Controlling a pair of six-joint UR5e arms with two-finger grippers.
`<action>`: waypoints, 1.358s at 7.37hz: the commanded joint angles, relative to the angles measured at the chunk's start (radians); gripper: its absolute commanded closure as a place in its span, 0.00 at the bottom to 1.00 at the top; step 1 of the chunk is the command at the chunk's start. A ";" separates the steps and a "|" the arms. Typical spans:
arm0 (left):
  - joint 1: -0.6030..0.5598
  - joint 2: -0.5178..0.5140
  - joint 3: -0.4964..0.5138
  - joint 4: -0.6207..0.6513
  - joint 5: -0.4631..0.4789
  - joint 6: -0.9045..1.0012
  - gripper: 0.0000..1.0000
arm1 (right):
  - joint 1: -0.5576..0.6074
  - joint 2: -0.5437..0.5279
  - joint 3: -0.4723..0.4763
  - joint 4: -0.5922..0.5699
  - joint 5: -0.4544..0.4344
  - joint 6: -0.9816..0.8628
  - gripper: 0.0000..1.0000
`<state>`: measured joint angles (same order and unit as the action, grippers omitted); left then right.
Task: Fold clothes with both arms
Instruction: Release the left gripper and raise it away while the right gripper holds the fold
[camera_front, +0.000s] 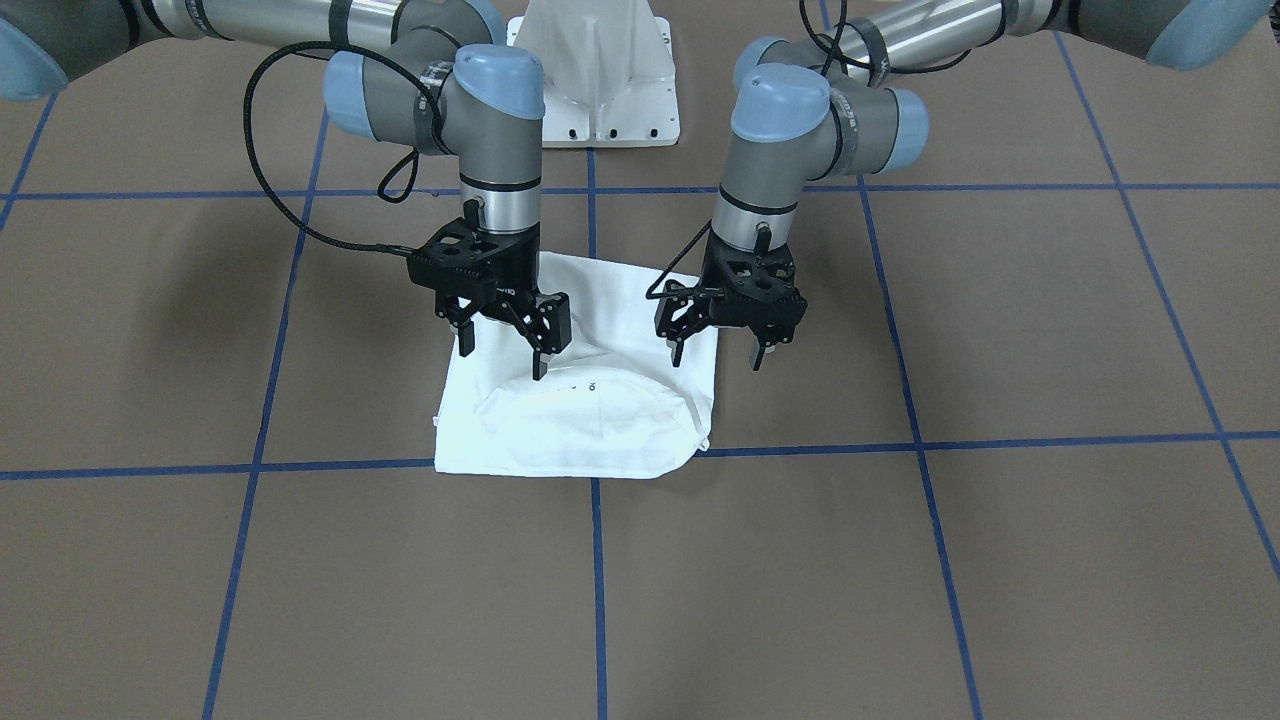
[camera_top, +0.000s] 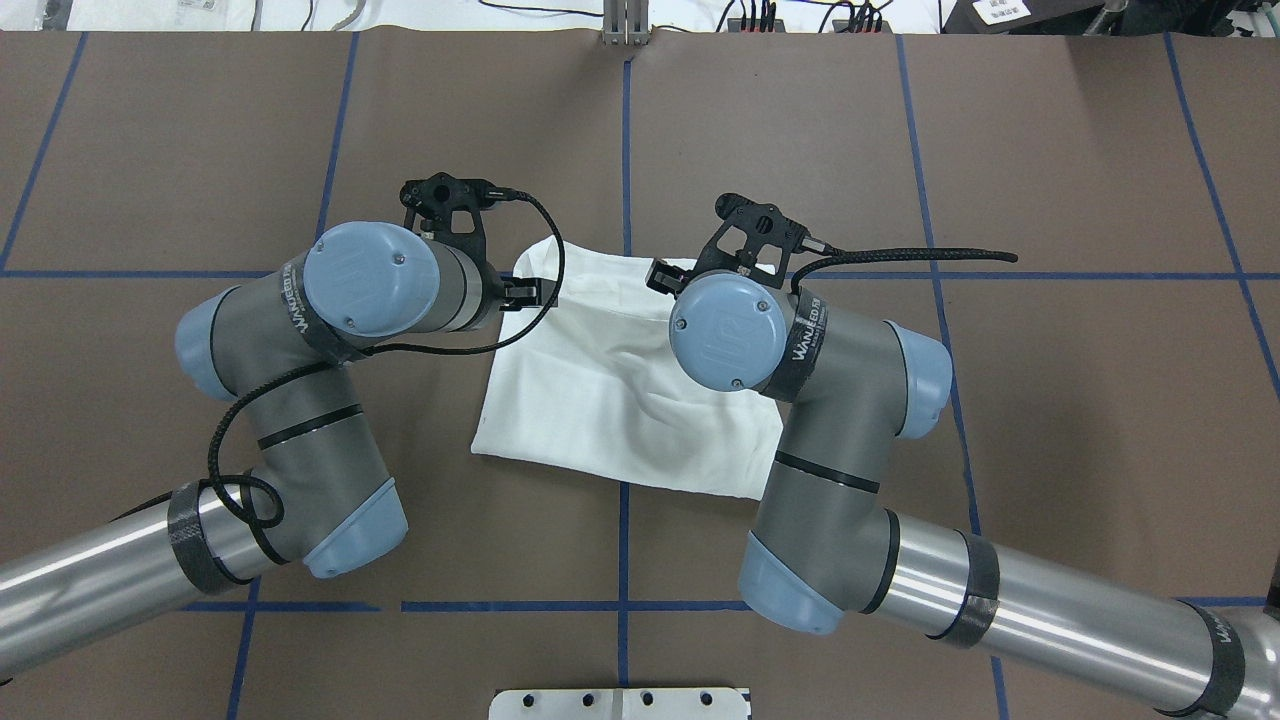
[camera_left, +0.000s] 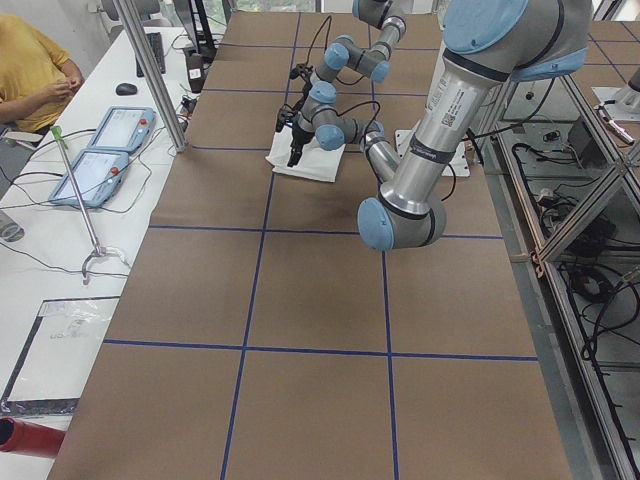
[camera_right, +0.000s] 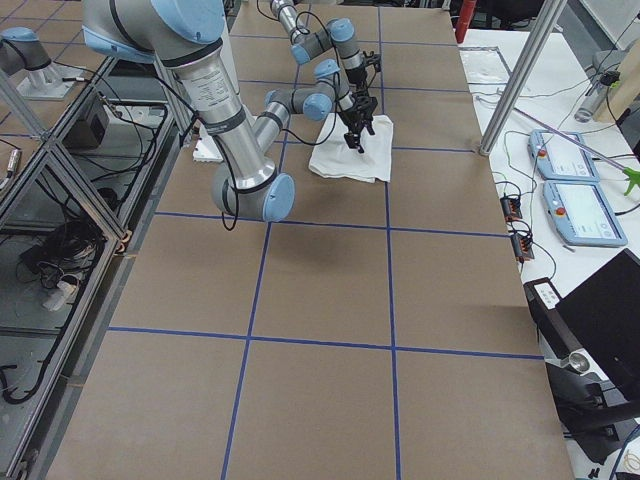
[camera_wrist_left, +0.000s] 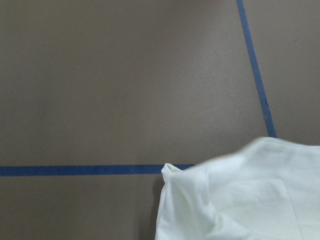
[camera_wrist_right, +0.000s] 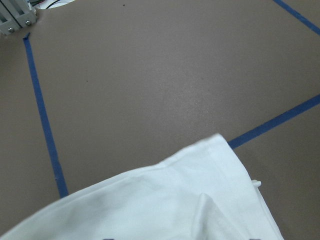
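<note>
As the brown table (camera_front: 1000, 320) with its blue tape lines (camera_front: 1050, 187) is filling most of every view, the left arm (camera_top: 300, 400) and the right arm (camera_top: 830, 440) are both reaching over its middle part and bending down toward one spot. There the white T-shirt (camera_front: 580, 435) is lying flat over a crossing of the tape lines, already folded into a compact, almost square packet. The right gripper (camera_front: 503, 352) is hanging just above the cloth, its two fingers standing apart and holding nothing. The left gripper (camera_front: 717, 356) is hanging in the same way, spread and empty, at the side edge of the packet, with one finger above cloth and the other above bare table. I am judging the shirt to be light, soft and limp. It is not fragile and not very slippery on this matte surface, but it is lying in several loose layers, so a lift from one point is likely to let it sag and open again. The better hold, I think, is a pinch through all layers at two corners of one edge, both sides together, with a finger sliding under the lowest layer. The curved ridge (camera_front: 600, 405), probably the collar, is making the packet thicker there, so it is a poorer place to take hold.
</note>
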<state>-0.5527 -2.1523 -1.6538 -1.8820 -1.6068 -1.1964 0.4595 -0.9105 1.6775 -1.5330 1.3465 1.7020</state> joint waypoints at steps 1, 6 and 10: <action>0.030 -0.012 0.064 0.001 0.008 0.000 0.00 | 0.001 -0.016 0.018 -0.001 0.005 -0.008 0.00; -0.109 -0.002 0.033 -0.026 -0.130 0.330 0.00 | -0.001 0.022 -0.054 0.010 0.000 -0.111 0.00; -0.156 0.046 -0.015 -0.026 -0.183 0.405 0.00 | -0.004 0.052 -0.163 0.007 0.002 0.048 0.37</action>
<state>-0.7044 -2.1099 -1.6658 -1.9082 -1.7859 -0.7963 0.4569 -0.8549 1.5351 -1.5253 1.3478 1.7051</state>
